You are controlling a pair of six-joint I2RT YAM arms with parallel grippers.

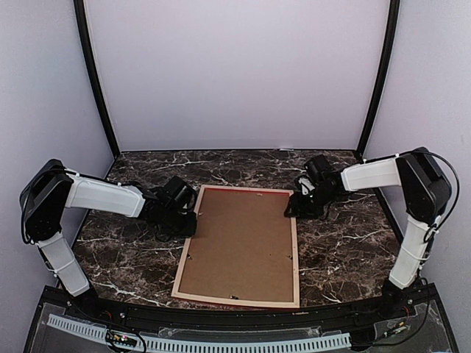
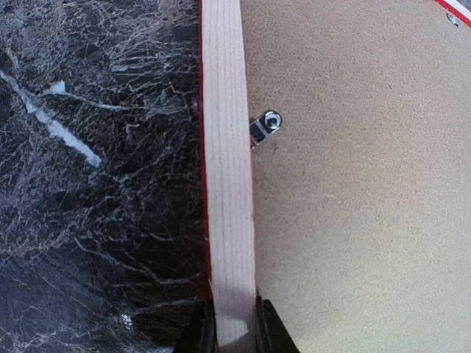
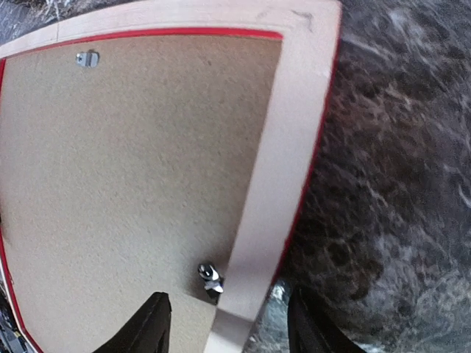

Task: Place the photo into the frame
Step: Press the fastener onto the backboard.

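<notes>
The frame [image 1: 235, 299] lies face down on the marble table, its pale wood back up and a thin red edge showing. A brown backing board [image 1: 243, 246] fills it. The photo is hidden from every view. My left gripper [image 1: 193, 220] is at the frame's left rail. In the left wrist view the gripper [image 2: 235, 312] is shut on that rail [image 2: 227, 184], a finger on each side. My right gripper [image 1: 294, 208] hangs over the right rail near the far corner. In the right wrist view it [image 3: 232, 309] stands open, its fingers well clear of the rail [image 3: 287, 162] on both sides.
Small metal turn tabs [image 2: 266, 123] [image 3: 211, 278] sit along the inner edge of the rails, over the backing board [image 2: 353, 206]. Dark marble table [image 1: 346, 250] surrounds the frame. Booth walls rise at the back and sides, with black posts at the corners.
</notes>
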